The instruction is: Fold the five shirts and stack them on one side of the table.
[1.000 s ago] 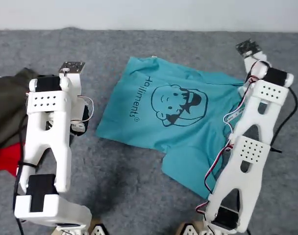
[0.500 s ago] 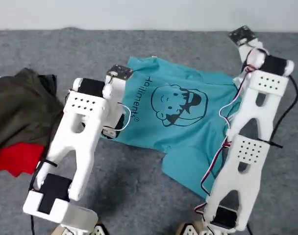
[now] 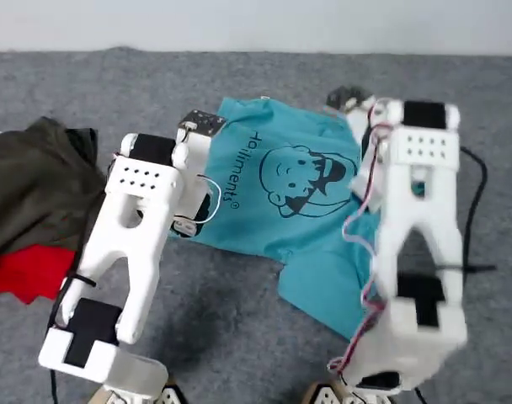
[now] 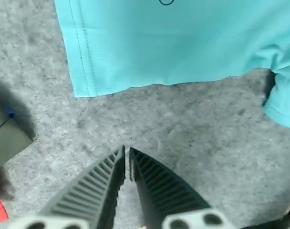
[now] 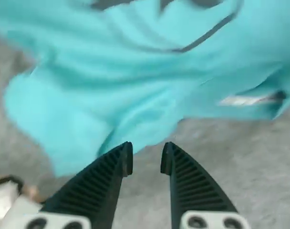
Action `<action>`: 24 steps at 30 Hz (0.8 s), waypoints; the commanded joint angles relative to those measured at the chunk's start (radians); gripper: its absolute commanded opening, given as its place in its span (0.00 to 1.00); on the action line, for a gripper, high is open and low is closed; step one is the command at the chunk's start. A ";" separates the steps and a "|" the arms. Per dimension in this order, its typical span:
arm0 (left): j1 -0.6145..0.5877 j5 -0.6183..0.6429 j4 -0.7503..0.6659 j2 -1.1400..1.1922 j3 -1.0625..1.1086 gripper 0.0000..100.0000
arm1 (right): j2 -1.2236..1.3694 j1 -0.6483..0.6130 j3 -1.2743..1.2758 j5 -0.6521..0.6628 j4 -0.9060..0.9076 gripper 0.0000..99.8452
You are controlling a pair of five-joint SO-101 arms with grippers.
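Observation:
A teal shirt [image 3: 298, 185] with a cartoon face print lies spread and rumpled on the grey table, one sleeve toward the front. My left arm [image 3: 146, 181] stands at the shirt's left hem. In the left wrist view, my left gripper [image 4: 126, 151] is shut over bare carpet, a short way from the hem corner of the teal shirt [image 4: 173, 43]. My right arm [image 3: 416, 185] reaches over the shirt's right side. My right gripper [image 5: 146, 150] is open by a narrow gap, with nothing in it, just above the edge of the teal cloth [image 5: 135, 71].
A dark olive shirt [image 3: 29, 194] and a red shirt [image 3: 24, 273] lie heaped at the table's left edge. The olive cloth [image 4: 4, 138] is close beside my left gripper. Bare grey carpet [image 3: 222, 320] lies in front between the arms.
My left arm swung right from the shirt heap to the teal shirt's hem, then held still. My right arm moved left and toward the front from the shirt's right end.

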 commanded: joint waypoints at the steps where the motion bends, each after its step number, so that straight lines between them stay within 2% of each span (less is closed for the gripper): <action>1: -0.006 0.002 0.031 -0.035 -0.004 0.02 | -0.265 -0.010 0.241 0.032 0.039 0.12; 9: -0.003 0.003 0.031 -0.035 -0.004 0.02 | -0.667 -0.010 0.697 0.155 0.038 0.15; 12: -0.003 0.009 0.031 -0.035 -0.004 0.08 | -0.760 -0.010 0.779 0.164 0.033 0.27; 16: -0.006 0.009 0.031 -0.037 0.013 0.24 | -0.819 -0.047 0.841 0.166 0.039 0.41; 19: 0.002 0.006 0.031 -0.037 0.082 0.31 | -0.839 -0.097 0.913 0.163 0.041 0.42; 24: -0.003 0.002 0.028 -0.037 0.183 0.31 | -0.845 -0.163 0.967 0.166 0.027 0.39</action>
